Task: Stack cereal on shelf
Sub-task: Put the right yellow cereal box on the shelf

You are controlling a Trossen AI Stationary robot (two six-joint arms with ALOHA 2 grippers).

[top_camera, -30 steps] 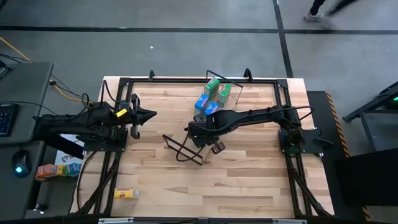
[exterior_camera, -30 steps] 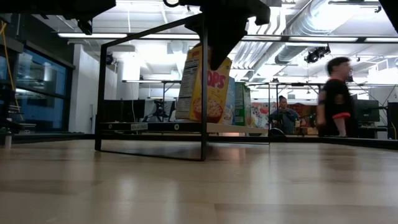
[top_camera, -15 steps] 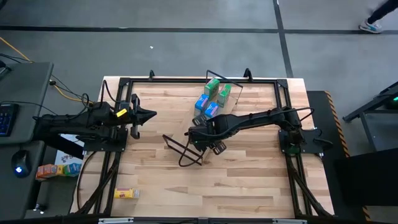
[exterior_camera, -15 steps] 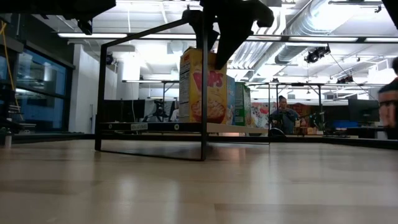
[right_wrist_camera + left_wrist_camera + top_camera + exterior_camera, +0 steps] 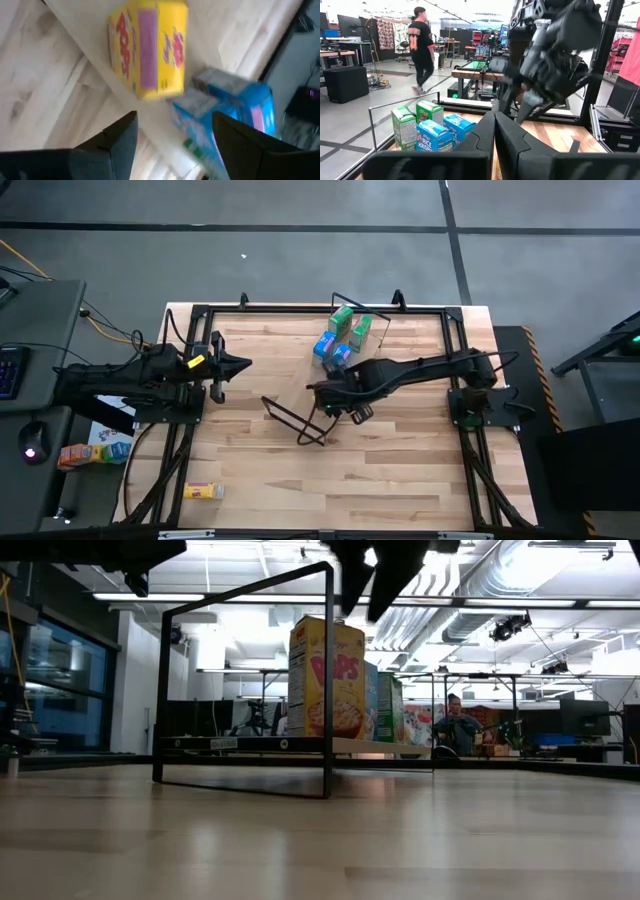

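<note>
A yellow cereal box (image 5: 328, 678) stands upright on its bottom end on the shelf (image 5: 240, 744), a light-wood board with black wire ends (image 5: 290, 420). Two blue boxes (image 5: 332, 350) and two green boxes (image 5: 352, 325) stand in a two-by-two block behind it. My right gripper (image 5: 372, 575) hangs open just above the yellow box, touching nothing. Its wrist view looks down on the yellow box (image 5: 147, 47) and a blue box (image 5: 230, 110) between its spread fingers (image 5: 107, 145). My left gripper (image 5: 238, 365) waits shut at the table's left, pointing level.
Another yellow box (image 5: 203, 491) lies flat on the table near the front left corner. Black frame rails (image 5: 300, 308) run round the table's edges. A person (image 5: 458, 725) sits in the room behind; another (image 5: 422, 50) walks there.
My right gripper has opened and let go of the yellow box, then risen clear above it. The box was tilted in the hold a second ago and now stands upright on the shelf.
</note>
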